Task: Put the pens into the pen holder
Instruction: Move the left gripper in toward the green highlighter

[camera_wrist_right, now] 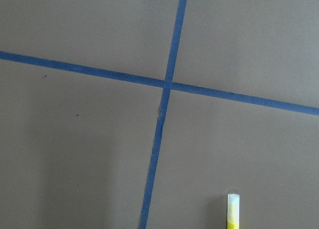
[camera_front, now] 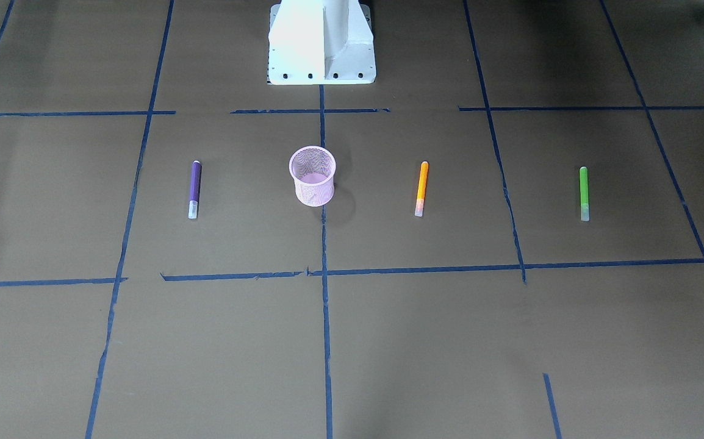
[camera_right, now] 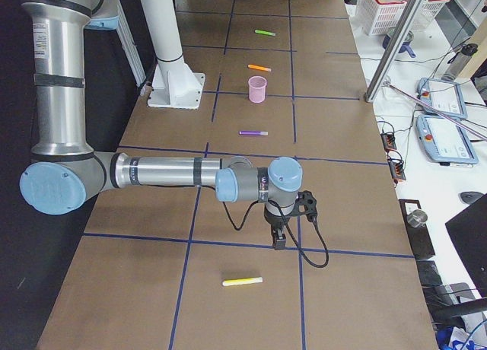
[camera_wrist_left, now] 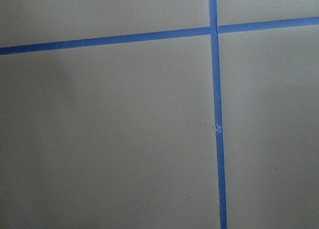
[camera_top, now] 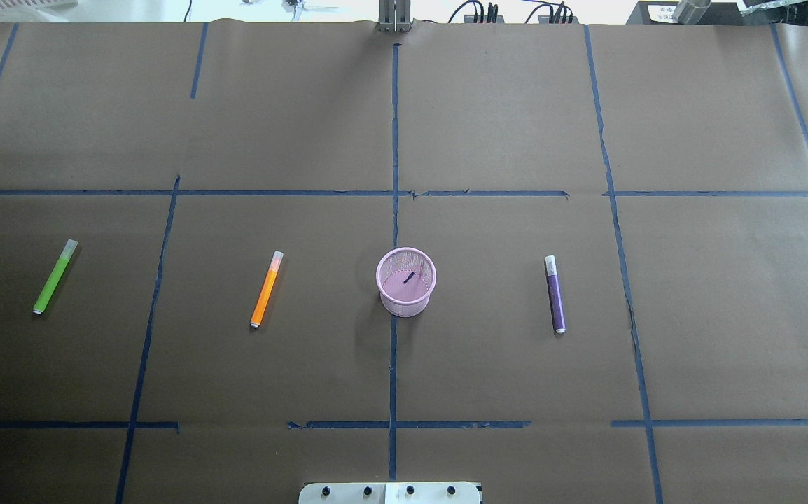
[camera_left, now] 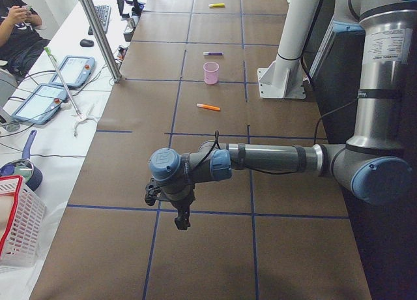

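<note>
The pink mesh pen holder [camera_front: 314,192] [camera_top: 404,306] stands upright at the table's middle, with no pen in it. Lying flat in a row with it are a purple pen [camera_front: 194,189] [camera_top: 555,294], an orange pen [camera_front: 421,188] [camera_top: 266,290] and a green pen [camera_front: 583,193] [camera_top: 54,276]. A yellow pen [camera_right: 243,281] [camera_wrist_right: 233,211] lies near the table's right end, just beyond my right gripper [camera_right: 279,242], which hangs above the paper. My left gripper [camera_left: 182,220] hangs over bare paper at the left end. Both show only in the side views, so I cannot tell whether they are open or shut.
The white robot base [camera_front: 321,42] stands on the near side of the holder. Blue tape lines grid the brown paper. Off the table's far side are tablets [camera_left: 39,101], a metal post [camera_left: 98,32], a red-rimmed basket [camera_left: 16,222] and a seated person [camera_left: 16,26].
</note>
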Motion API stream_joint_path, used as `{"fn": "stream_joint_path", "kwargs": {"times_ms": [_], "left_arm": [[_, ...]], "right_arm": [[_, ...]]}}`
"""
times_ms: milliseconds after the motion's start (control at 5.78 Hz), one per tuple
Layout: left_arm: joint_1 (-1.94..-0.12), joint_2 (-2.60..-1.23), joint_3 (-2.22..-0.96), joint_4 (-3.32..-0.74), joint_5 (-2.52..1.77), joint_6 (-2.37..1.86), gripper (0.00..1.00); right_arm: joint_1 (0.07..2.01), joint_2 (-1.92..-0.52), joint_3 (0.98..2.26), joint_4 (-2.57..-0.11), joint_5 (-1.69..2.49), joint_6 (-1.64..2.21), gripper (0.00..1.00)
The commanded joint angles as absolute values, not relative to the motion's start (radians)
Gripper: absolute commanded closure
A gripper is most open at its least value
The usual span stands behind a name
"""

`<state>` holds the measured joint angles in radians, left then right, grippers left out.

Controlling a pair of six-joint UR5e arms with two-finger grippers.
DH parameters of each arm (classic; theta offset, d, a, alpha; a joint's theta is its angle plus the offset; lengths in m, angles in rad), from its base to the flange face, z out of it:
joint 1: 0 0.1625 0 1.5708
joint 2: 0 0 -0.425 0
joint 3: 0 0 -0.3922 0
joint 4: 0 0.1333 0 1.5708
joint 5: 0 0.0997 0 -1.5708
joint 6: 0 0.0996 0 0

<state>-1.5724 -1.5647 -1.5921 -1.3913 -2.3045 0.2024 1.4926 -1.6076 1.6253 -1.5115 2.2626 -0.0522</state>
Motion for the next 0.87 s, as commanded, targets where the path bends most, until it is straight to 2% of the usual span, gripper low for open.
{"fn": "stream_joint_path", "kwargs": {"times_ms": [0, 693], "left_arm": [[-1.572, -1.565, -1.592, -1.391, -2.306, 0.202, 0.00], [-1.566, -1.584, -1.618, -1.393, -2.306, 0.192, 0.00]], "right_arm": [[1.493, -1.612, 1.623, -1.506, 2.260, -0.051, 0.00], [1.494, -1.624, 1.618, -1.506, 2.258, -0.072, 0.00]]}}
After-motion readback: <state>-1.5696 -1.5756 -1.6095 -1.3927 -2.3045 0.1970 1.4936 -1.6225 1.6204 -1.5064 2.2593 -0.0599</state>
